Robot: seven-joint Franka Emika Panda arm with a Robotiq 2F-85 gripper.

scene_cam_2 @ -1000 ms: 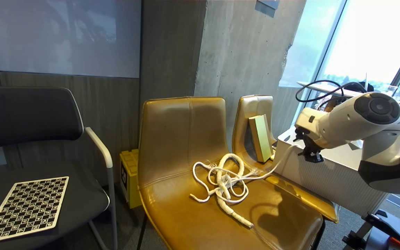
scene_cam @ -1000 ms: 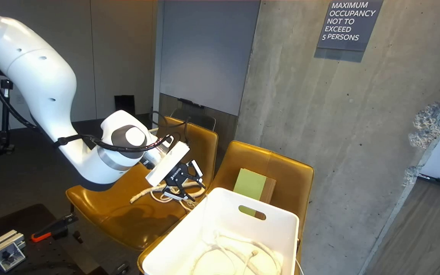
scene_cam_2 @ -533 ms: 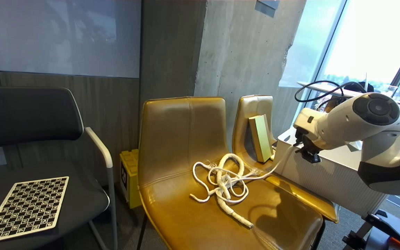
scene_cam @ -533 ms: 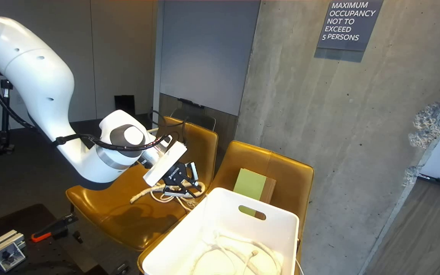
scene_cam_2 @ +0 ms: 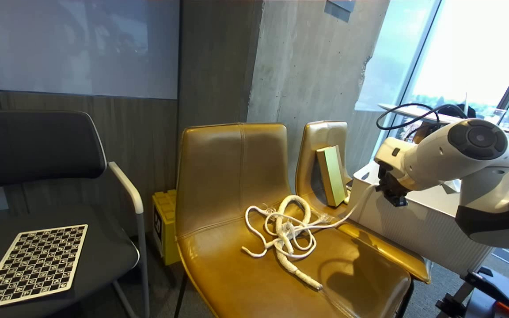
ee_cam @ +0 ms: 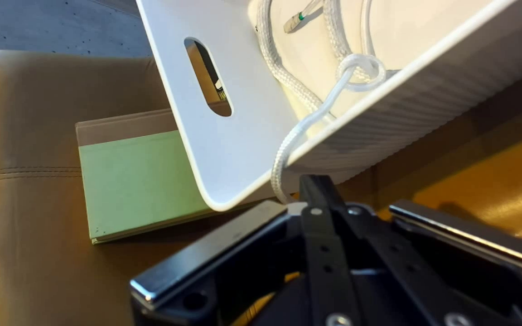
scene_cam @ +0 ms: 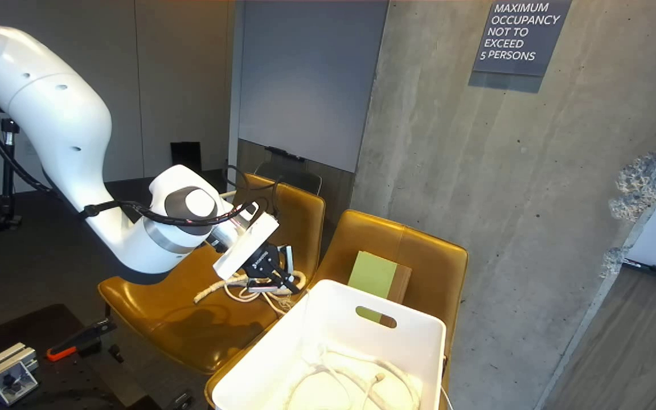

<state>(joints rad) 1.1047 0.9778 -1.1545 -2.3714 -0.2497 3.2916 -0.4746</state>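
Wrist view: drawn together at the tips, with no gap visible between the black metal fingers [ee_cam: 317, 194]. Right at those tips, a thin white braided rope [ee_cam: 288, 142], looped out of an open white plastic box [ee_cam: 252, 136], bent over its rim and lost behind the closed pair. Cannot tell of any pinch on it, with the contact hidden. Positioned outside the box, just beside a corner of its rim.

In an exterior view: apparently the same rope, slanting up to the tips from a cream tangle of thick and thin rope [scene_cam_2: 286, 232] on a mustard-brown leather chair [scene_cam_2: 232, 176].

Arm pose: in from the upper left of an exterior view, a glossy white robot arm [scene_cam: 74, 125], sharply bent near its lower end, with fingers angled down and right over the chair's edge. Strapped along it, a black cable [scene_cam: 168, 219].

Inside the box, curves of thicker white braided rope [ee_cam: 271, 59]. Near the slotted end wall, a green-and-brown hardcover book [ee_cam: 134, 181].
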